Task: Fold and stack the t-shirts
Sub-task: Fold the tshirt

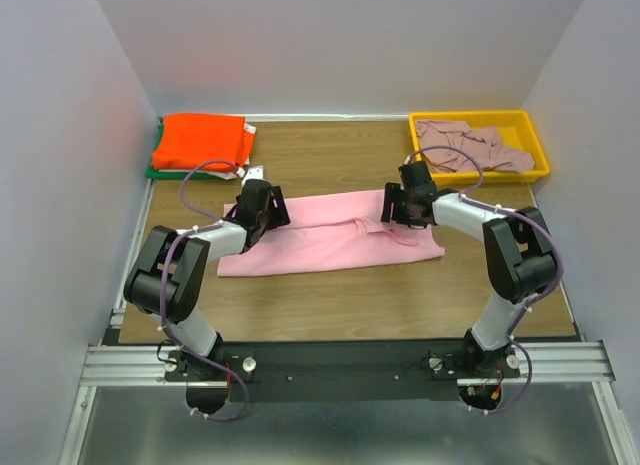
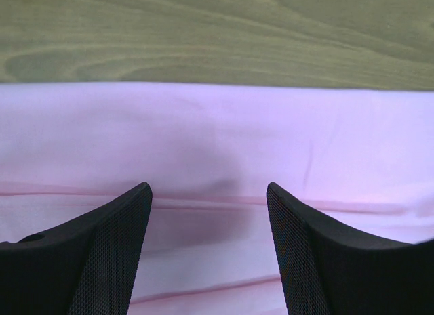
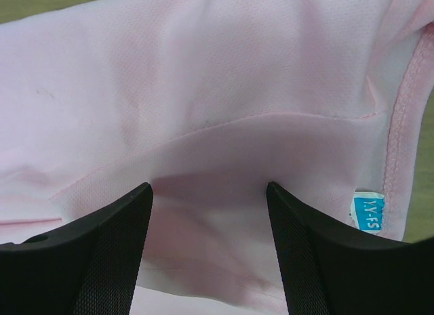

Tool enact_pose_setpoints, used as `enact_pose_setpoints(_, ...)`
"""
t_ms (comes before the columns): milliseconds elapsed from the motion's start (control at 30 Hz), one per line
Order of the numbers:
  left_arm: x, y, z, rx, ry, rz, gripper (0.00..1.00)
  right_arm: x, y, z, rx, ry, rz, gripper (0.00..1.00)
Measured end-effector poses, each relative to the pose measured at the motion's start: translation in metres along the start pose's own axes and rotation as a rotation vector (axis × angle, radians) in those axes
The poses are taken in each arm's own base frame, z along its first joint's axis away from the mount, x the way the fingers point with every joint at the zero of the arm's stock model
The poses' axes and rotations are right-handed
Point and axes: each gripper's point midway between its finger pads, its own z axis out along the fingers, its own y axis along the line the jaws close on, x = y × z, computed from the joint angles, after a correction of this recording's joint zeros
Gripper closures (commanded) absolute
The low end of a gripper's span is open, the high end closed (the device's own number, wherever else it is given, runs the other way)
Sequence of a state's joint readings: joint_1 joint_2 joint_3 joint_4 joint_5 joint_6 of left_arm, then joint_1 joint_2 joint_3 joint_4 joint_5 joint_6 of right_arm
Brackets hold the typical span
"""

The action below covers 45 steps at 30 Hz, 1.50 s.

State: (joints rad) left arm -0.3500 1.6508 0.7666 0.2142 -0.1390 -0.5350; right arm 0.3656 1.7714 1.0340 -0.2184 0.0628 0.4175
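Observation:
A light pink t-shirt [image 1: 330,243] lies in a long folded strip across the middle of the table. My left gripper [image 1: 266,207] is low over its far left end, jaws open, with only flat pink cloth [image 2: 217,125] and fold lines between the fingers [image 2: 119,240]. My right gripper [image 1: 402,205] is over the far right end near the collar, also open, above a raised fold of pink cloth [image 3: 237,71]. A blue size tag [image 3: 367,213] shows by the collar. An orange t-shirt [image 1: 200,140] lies folded on a green one [image 1: 158,171] at the back left. A mauve t-shirt [image 1: 470,145] lies crumpled in the tray.
The yellow tray [image 1: 545,165] stands at the back right corner. White walls close in the table on three sides. Bare wooden tabletop [image 1: 340,305] runs along the near side of the pink shirt, and more wood [image 2: 217,30] shows beyond its far edge.

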Motion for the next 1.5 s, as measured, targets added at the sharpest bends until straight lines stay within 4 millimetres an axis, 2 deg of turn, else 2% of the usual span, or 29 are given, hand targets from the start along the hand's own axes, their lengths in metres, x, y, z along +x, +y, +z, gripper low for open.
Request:
enact_pose_setpoints(233, 0.010, 0.005, -0.018, -0.003, 0.010, -0.023, 0.24, -0.023, 0.011, 0.016, -0.013, -0.028, -0.014, 0.21)
enact_pose_setpoints(400, 0.015, 0.008, -0.029, -0.004, 0.014, -0.044, 0.24, -0.049, 0.022, 0.034, -0.022, -0.050, -0.037, 0.20)
enact_pose_setpoints(633, 0.030, 0.010, -0.057, 0.014, 0.014, -0.078, 0.24, -0.089, 0.041, 0.063, -0.032, -0.076, -0.071, 0.19)
enact_pose_setpoints(767, 0.042, 0.006, -0.075, 0.046, 0.019, -0.102, 0.24, -0.102, 0.048, 0.072, -0.041, -0.080, -0.082, 0.19)
enact_pose_setpoints(867, 0.036, -0.005, -0.092, 0.094, -0.009, -0.129, 0.24, -0.104, 0.051, 0.073, -0.047, -0.070, -0.093, 0.19)
enact_pose_setpoints(1000, 0.003, -0.021, -0.113, 0.164, -0.107, -0.157, 0.24, -0.099, 0.052, 0.069, -0.061, -0.042, -0.106, 0.18)
enact_pose_setpoints(1133, -0.018, -0.032, -0.107, 0.160, -0.127, -0.144, 0.24, -0.101, 0.056, 0.057, -0.078, -0.038, -0.115, 0.18)
enact_pose_setpoints(1200, -0.026, -0.040, -0.090, 0.142, -0.111, -0.118, 0.24, -0.101, 0.059, 0.044, -0.088, -0.045, -0.119, 0.18)
enact_pose_setpoints(1367, -0.022, -0.036, -0.059, 0.079, -0.073, -0.062, 0.24, -0.095, 0.076, 0.011, -0.141, -0.058, -0.142, 0.18)
enact_pose_setpoints(1500, -0.010, -0.027, -0.045, 0.036, -0.051, -0.037, 0.25, -0.077, 0.087, 0.008, -0.182, -0.023, -0.163, 0.18)
